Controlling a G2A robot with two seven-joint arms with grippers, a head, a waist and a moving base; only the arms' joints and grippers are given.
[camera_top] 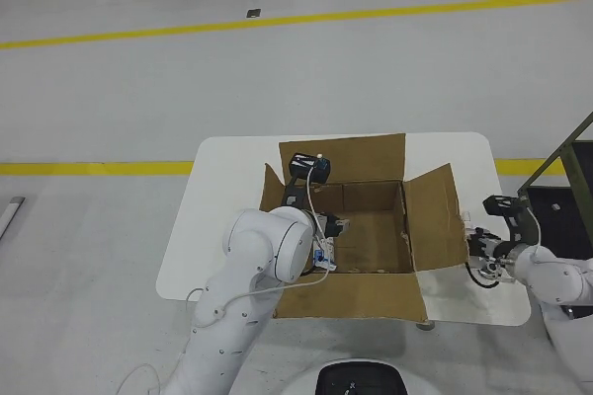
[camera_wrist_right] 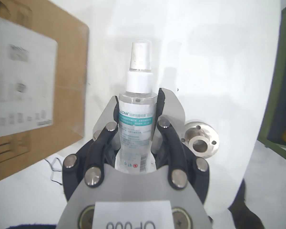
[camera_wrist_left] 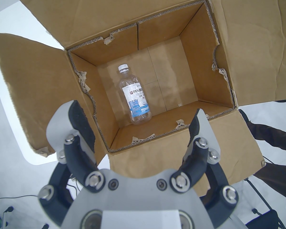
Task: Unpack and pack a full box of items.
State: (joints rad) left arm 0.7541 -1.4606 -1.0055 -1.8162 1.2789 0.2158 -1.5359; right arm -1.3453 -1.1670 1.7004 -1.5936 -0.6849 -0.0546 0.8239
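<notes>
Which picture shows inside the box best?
The left wrist view: it looks straight into the box, down to the bottle lying on its floor. In the top view an arm covers part of the inside. The right wrist view catches one labelled outer panel.

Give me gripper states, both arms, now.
Left gripper: open, empty, above the cardboard box with a clear bottle lying inside.
Right gripper: closed on a spray bottle, over the table.

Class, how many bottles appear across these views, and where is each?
2. One clear bottle lies on the floor of the cardboard box; one spray bottle is gripped in the right hand over the table. More could be hidden.
</notes>
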